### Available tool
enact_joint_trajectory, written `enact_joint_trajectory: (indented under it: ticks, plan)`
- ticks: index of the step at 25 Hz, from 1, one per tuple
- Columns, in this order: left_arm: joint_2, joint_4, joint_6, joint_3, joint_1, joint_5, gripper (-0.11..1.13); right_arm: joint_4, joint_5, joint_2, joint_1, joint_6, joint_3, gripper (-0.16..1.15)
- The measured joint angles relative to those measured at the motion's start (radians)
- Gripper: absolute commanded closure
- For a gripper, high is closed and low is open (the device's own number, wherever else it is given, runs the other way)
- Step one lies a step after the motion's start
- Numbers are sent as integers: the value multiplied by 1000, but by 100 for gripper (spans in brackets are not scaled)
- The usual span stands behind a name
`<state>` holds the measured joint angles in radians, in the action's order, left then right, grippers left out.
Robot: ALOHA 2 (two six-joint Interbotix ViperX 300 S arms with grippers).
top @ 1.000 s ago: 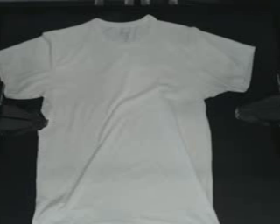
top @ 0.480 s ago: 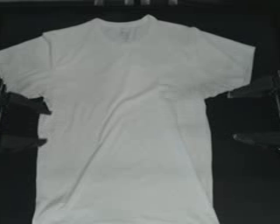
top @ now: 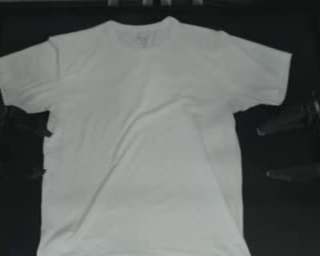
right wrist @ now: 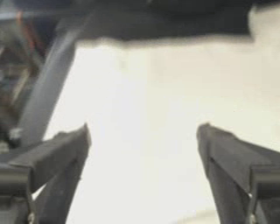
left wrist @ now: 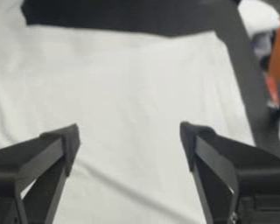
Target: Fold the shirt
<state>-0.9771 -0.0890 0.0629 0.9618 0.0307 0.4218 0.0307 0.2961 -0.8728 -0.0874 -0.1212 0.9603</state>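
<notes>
Shirt (top: 146, 145) flat between both claws; left gripper (top: 41, 152) and right gripper (top: 264, 153) spread wide at its side hems; best pinch both edges evenly.

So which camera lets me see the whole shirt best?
The top view. It shows the shirt spread flat on the table, with neck, both sleeves and nearly all the body. The left wrist view shows only a white patch between the open left gripper; the right wrist view shows the same between the open right gripper.
</notes>
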Motion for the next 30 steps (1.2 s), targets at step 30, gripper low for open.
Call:
enact_joint_trajectory:
  ticks: [30]
  plan:
    - [413, 380, 781, -183, 531, 509, 17, -193, 634, 607, -380, -627, -445, 1]
